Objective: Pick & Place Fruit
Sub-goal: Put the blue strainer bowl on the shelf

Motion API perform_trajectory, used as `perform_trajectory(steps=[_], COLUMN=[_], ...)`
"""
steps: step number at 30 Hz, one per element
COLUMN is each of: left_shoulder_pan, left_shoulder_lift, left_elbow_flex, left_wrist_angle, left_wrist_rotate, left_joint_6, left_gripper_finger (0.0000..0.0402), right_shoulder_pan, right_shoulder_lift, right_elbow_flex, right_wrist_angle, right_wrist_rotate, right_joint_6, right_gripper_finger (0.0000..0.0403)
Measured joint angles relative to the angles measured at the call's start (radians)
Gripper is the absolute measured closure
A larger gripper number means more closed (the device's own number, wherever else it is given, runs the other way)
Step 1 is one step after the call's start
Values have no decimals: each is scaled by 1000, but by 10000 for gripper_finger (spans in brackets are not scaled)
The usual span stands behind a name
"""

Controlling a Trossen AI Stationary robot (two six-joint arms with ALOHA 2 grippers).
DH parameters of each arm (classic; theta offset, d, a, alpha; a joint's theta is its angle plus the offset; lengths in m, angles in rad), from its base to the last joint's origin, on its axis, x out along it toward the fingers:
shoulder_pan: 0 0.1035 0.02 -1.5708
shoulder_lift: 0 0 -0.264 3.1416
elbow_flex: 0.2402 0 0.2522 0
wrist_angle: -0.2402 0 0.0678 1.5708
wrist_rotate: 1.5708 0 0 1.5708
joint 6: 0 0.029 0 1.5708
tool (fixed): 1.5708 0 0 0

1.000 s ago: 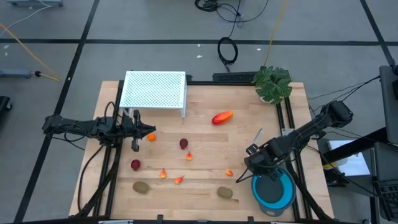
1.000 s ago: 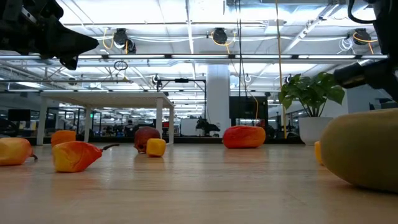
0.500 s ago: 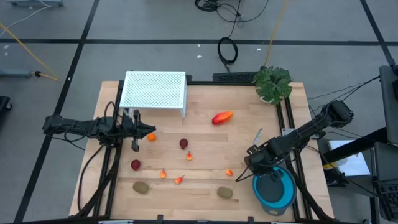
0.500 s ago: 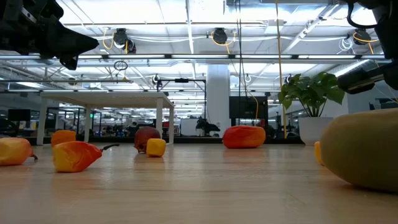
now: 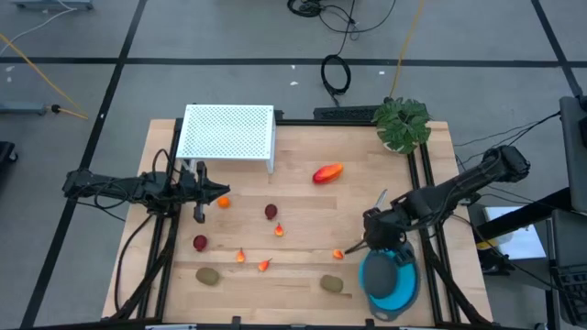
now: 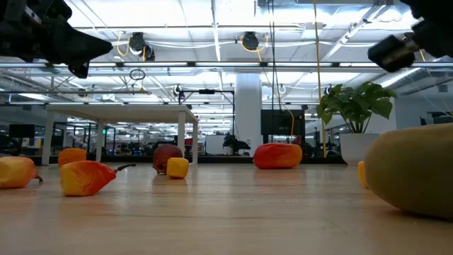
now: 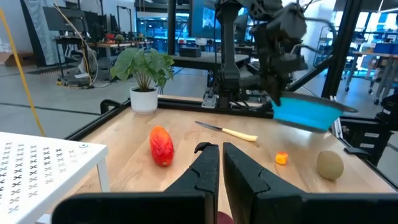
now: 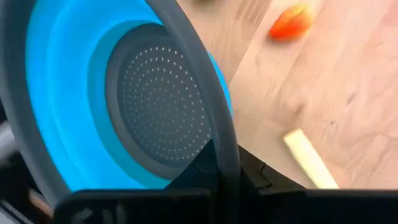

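A blue bowl with a grey rim and a perforated grey bottom hangs tilted at the table's near right, with my right gripper shut on it. The fruit lies on the wooden table. There is a red-orange oval, an orange ball, two dark red balls, two kiwis and small orange-red bits. My left gripper waits shut and level at the left edge, beside the orange ball. My right gripper pinches the bowl's grey rim between its two fingers, one toward the bowl's inside and one outside. The fingers slant down from the table's right side. In the left wrist view the bowl hangs tilted and clear of the table.
A white perforated stand occupies the far left and a potted plant the far right corner. A pale yellow utensil lies just beyond my right gripper. Bare wood shows in the table's middle.
My right gripper has shut on the bowl's rim and risen, rolling as it went. The bowl has come up off the table, tipped, and shifted a little toward the table's left.
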Motion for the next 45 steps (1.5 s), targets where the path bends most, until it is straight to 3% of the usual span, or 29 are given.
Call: perform_trajectory(steps=[14,23,28,36,45], left_shoulder_pan=[0,0,0,0,0], left_shoulder_lift=[0,0,1,1,2], left_elbow_flex=[0,0,0,0,0], left_wrist_angle=[3,9,91,244,273], left_wrist_rotate=[0,0,1,9,10], left_joint_6=[0,0,-10,-16,-164], left_gripper_finger=[380,380,380,380,380], right_shoulder_pan=[-150,-270,-319,-411,-529], right_shoulder_lift=[-15,-5,16,28,29], right_elbow_flex=[169,179,179,179,179], right_wrist_angle=[114,217,221,222,303], right_wrist_rotate=[51,56,47,56,231], right_joint_6=[265,683,825,822,690], right_gripper_finger=[398,398,398,398,398])
